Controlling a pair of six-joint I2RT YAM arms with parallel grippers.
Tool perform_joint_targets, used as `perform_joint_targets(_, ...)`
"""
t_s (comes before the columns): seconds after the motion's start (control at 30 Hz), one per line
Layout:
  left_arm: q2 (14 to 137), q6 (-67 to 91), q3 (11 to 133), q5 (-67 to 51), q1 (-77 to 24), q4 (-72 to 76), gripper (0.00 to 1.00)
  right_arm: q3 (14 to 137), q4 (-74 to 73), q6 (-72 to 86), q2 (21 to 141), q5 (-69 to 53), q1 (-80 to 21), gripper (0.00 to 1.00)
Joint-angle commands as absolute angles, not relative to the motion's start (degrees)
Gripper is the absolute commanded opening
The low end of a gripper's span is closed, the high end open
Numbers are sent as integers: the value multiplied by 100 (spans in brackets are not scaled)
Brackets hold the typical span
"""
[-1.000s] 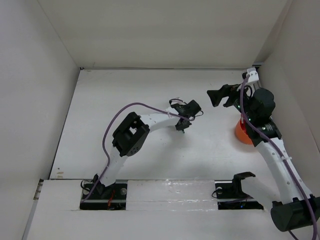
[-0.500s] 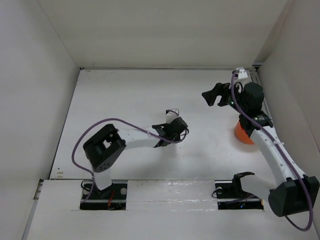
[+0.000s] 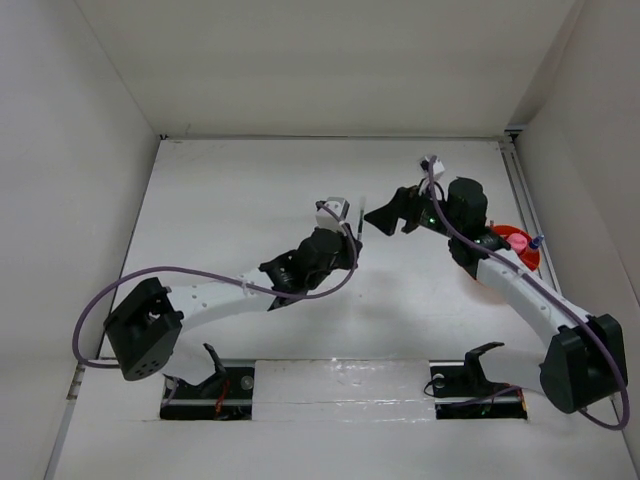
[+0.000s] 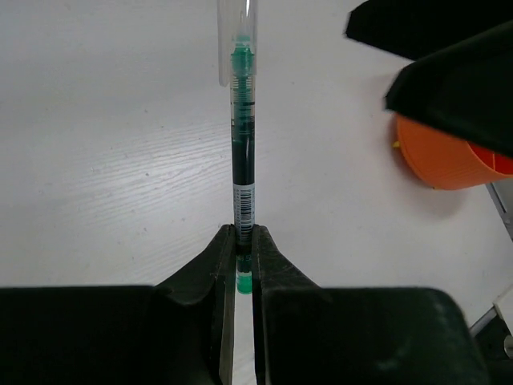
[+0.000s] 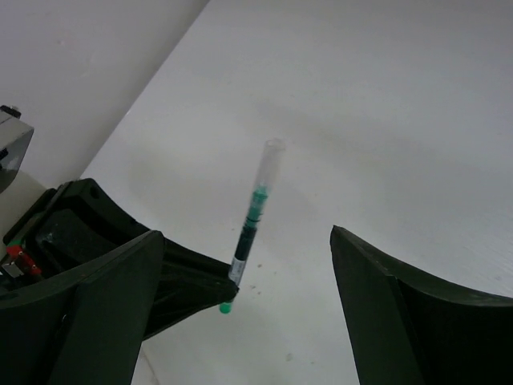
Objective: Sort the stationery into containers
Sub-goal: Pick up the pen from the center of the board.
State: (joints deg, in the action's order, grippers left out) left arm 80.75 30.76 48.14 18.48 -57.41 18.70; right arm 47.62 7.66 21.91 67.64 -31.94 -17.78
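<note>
The tabletop [image 3: 220,200] offers free passage along its left edge and far-left corner. Near the middle, the green pen [image 4: 243,160] pinched by the left gripper [image 4: 243,257] juts toward the right gripper [image 3: 383,214], whose jaws are spread wide. The orange tub [image 4: 441,164] blocks the right edge.

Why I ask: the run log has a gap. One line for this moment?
left gripper: shut on pen | right gripper: open, facing pen | tub: pen not in it
</note>
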Motion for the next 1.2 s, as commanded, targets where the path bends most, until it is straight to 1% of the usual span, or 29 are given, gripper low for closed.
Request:
perform_joint_targets(0.0,7752,2751,4746,1652,-5739,2521,0,4816,1687,2496,6951,-3376,-2187,90)
perform_joint_targets(0.07,7673,2751,4746,1652,-5739,2575,0,4887,1687,2496,7005,-3157,-2389,90)
perform_joint_targets(0.27,7418,2751,4746,1591,-5792,2628,0,5071,2003,2636,7409,-2892,-2505,90)
perform_joint_targets(0.33,7418,2698,4746,1521,-5792,2628,0,5071,2144,2698,7470,-2892,-2505,88)
perform_joint_targets(0.43,7418,2698,4694,1459,-5845,2681,0,5071,2399,2865,7532,-2839,-2505,83)
perform_joint_targets(0.47,7418,2698,4693,1389,-5845,2681,0,5071,2399,2917,7532,-2839,-2505,83)
perform_joint_targets(0.6,7470,2751,4641,1258,-5845,2733,0,5203,2514,2979,7585,-2900,-2505,76)
perform_joint_targets(0.7,7523,2804,4641,1257,-5845,2733,0,5256,2566,3032,7585,-2971,-2505,62)
perform_joint_targets(0.73,7523,2804,4588,1257,-5845,2733,0,5308,2566,3032,7585,-2971,-2505,50)
perform_joint_targets(0.8,7584,2804,4588,1195,-5845,2786,0,5309,2566,3032,7585,-3023,-2505,33)
perform_joint_targets(0.83,7585,2804,4588,1195,-5845,2786,0,5309,2566,3032,7585,-3023,-2505,26)
perform_joint_targets(0.87,7585,2804,4588,1248,-5845,2786,0,5309,2566,3032,7585,-3023,-2557,16)
perform_joint_targets(0.97,7585,2804,4588,1379,-5845,2786,0,5309,2453,3032,7585,-3085,-2558,0)
perform_joint_targets(1.13,7585,2804,4824,1511,-5845,2672,0,5256,2312,2927,7585,-3138,-2558,0)
perform_joint_targets(1.17,7585,2725,4895,1512,-5845,2515,1,5256,2312,2840,7585,-3138,-2558,0)
